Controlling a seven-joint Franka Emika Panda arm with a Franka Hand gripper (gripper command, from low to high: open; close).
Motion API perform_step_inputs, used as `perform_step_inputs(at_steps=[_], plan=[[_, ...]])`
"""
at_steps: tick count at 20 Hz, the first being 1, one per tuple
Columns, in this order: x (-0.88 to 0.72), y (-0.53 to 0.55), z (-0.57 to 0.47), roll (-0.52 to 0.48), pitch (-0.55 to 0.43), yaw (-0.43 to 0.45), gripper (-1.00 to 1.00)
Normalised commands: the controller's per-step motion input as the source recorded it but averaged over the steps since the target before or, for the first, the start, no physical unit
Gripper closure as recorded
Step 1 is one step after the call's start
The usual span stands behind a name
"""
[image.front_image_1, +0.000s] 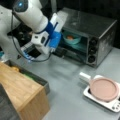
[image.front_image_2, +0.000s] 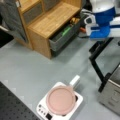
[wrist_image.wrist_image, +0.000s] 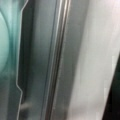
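Arm (image.front_image_1: 30, 12): white, enters from a front view's top left, slopes down toward a front view's right. Wrist (image.front_image_1: 51, 31): blue section, bent, tilted. Hand (image.front_image_1: 58, 21): white and blue, points down and to a front view's right; fingertips not distinguishable. Cable (image.front_image_1: 30, 56): dark, loops below wrist. In a front view, arm (image.front_image_2: 103, 6) at top right, blue wrist (image.front_image_2: 102, 31) level, hand pointing down. Wrist view: hand not visible.
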Motion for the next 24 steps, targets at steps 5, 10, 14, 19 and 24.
perform_step_inputs(at_steps=[5,10,14,19,24], plan=[[-0.16,-0.34,-0.13,-0.002,-0.076,0.106,-1.0],[-0.1,-0.26,-0.06,-0.064,-0.051,0.153,-1.0],[-0.06,-0.18,0.02,-0.054,-0.026,0.177,-1.0],[-0.03,-0.1,0.02,-0.018,-0.014,0.18,-1.0],[0.0,-0.02,0.01,-0.003,-0.01,0.176,-1.0]])
